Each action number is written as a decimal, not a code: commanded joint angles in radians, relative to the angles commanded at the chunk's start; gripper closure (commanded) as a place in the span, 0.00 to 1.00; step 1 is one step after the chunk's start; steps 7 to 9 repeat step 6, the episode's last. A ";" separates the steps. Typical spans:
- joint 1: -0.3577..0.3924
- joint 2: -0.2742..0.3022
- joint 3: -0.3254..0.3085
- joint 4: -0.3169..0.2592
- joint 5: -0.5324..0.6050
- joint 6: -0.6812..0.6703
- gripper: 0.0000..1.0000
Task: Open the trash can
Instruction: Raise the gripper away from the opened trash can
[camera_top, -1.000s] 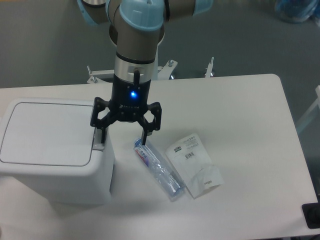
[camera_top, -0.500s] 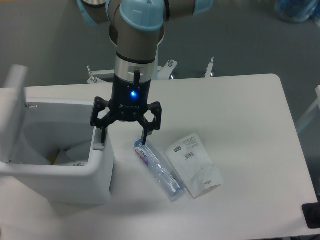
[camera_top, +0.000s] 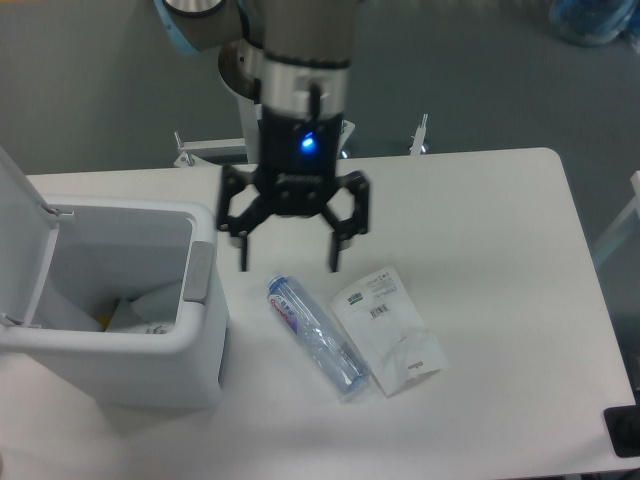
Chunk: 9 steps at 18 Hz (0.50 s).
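The white trash can (camera_top: 205, 360) stands at the table's left edge with its lid (camera_top: 22, 235) swung up and back on the left side. Inside I see crumpled paper and other rubbish. A grey push-button tab (camera_top: 197, 272) sits on the can's right rim. My gripper (camera_top: 288, 259) hangs open above the table, just right of the can, holding nothing. It is a little above and right of the tab and not touching it.
A clear plastic bottle (camera_top: 314, 337) lies on the table below the gripper. A white packet with a barcode (camera_top: 387, 329) lies right beside it. The table's right edge runs near a grey floor.
The lid went from shut to fully open. The gripper has lifted off the tab and moved right and up, away from the can's rim.
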 joint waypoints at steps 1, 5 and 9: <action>0.014 0.002 -0.005 0.000 0.020 0.011 0.00; 0.026 -0.002 -0.023 -0.009 0.207 0.110 0.00; 0.028 -0.003 -0.024 -0.009 0.224 0.139 0.00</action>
